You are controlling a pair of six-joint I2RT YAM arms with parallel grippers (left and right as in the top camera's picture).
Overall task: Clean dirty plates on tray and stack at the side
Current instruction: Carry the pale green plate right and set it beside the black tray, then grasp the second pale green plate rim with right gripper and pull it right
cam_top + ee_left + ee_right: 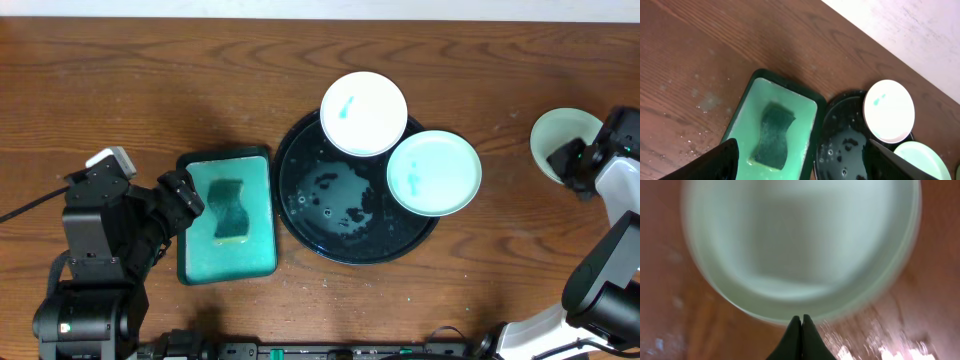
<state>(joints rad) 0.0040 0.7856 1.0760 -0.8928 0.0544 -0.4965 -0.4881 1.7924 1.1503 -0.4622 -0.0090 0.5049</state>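
R gripper: pinched shut at rim of pale mint round plate, well right of large black glossy tray; hold on rim unconfirmed. L gripper: spread wide above green sponge. Advise setting plate flat, clear of tray, before release.

On the table, the tray sits at centre. The first plate rests on the tray's rear rim, overhanging it toward the back. The second plate rests on the tray's right rim, overhanging it to the right, just beside the first. The third plate lies on the table well to the tray's right, apart from it. The sponge dish stands just left of the tray, with the sponge lying inside.
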